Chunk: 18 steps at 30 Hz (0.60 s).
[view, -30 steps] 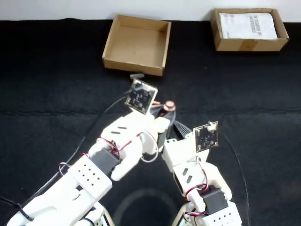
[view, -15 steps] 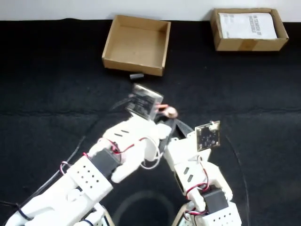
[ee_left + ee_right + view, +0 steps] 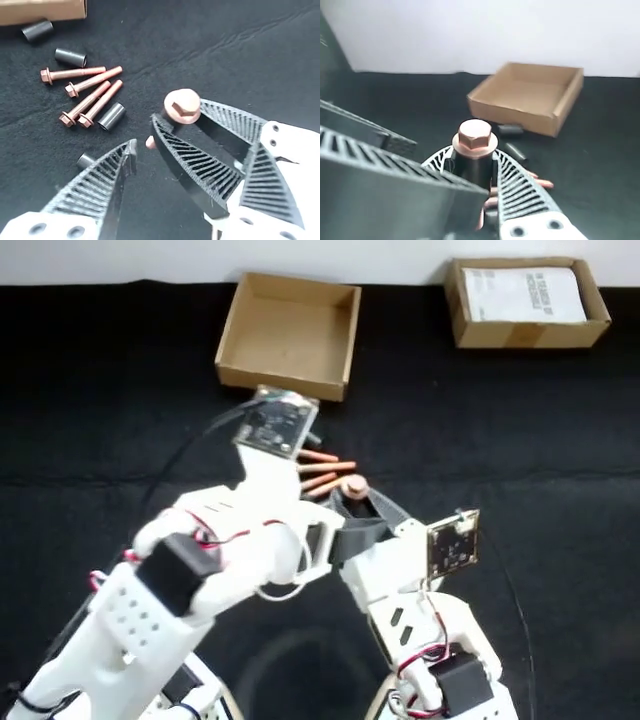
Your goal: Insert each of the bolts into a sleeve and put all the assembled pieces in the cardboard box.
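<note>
Nearest, over the middle of the black cloth (image 3: pixel 560 440), the right gripper (image 3: pixel 472 162) is clenched on a dark held sleeve (image 3: pixel 475 172). A copper held bolt (image 3: pixel 475 136) stands in the sleeve, head up above the grip. In the left wrist view the shank's tip shows past the grip at the other end, so this pair looks assembled. The left gripper (image 3: pixel 144 131) sits just beside it on the left, its jaws released and apart, pinching nothing, with the bolt's tip showing in the gap between them. Just beyond and slightly left, four loose bolts (image 3: pixel 95 81) lie flat in a fan on the cloth, none inside a sleeve. Four loose sleeves (image 3: pixel 111 116) are scattered round them: one just beside the nearest bolt, one close to the left gripper, and two farther off toward the box, the farthest close by its near wall. Farther still, left of centre, the cardboard box (image 3: pixel 283 380) stands open side up with no assembled piece in it. I judge the task barely begun: one piece is joined but not yet boxed, and four pairs are left to join and carry over. At the far right a second box (image 3: pixel 520 335) holds a printed sheet (image 3: pixel 528 295).
</note>
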Tool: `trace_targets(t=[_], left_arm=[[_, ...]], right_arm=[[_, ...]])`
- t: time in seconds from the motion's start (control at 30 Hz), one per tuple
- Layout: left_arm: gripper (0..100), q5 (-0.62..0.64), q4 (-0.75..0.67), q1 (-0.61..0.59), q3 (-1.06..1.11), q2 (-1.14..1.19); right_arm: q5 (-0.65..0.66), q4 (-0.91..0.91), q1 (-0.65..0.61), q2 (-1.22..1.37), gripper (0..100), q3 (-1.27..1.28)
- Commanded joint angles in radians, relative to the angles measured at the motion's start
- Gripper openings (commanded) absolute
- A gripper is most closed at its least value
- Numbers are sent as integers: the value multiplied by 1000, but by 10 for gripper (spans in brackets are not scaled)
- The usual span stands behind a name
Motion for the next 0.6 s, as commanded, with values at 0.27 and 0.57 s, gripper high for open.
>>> trace_targets(t=[0.27, 0.57], left_arm=[[65, -123, 173, 5, -85, -381], [9, -278, 175, -125, -1, -650]], right_arm=[[-41, 42, 61, 516, 6, -473], [-41, 47, 61, 812, 6, -774]])
